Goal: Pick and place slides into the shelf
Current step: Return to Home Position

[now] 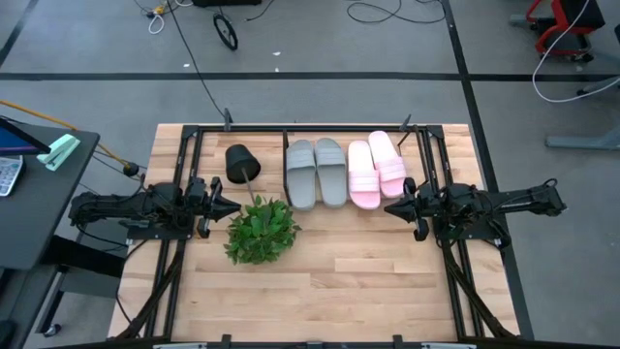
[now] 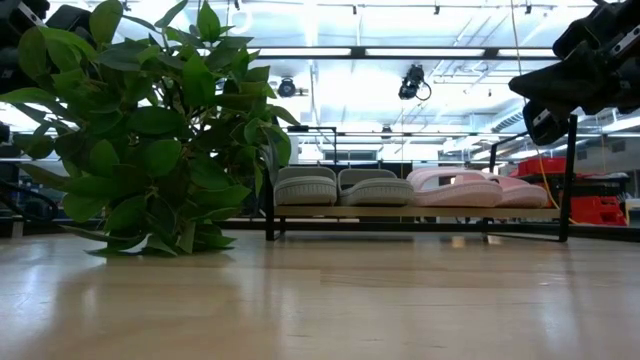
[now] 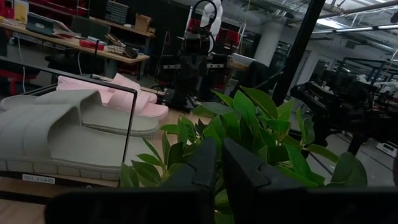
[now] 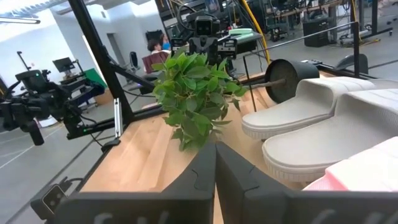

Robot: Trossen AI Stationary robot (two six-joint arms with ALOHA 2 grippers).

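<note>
High view: the bench (image 1: 368,281) carries the shelf (image 2: 420,212) at its far edge, with a leafy plant (image 1: 262,231) to its near left. The grey slides (image 1: 316,173) rest on the shelf's left half and the pink slides (image 1: 377,168) on its right. The left gripper (image 1: 229,206) and right gripper (image 1: 395,206) hover clenched, empty.

Left gripper (image 1: 231,206) and right gripper (image 1: 392,206) hover, fingers closed.

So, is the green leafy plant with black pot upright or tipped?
Tipped: its round black pot lies sideways, green leaves on the wooden table.
</note>
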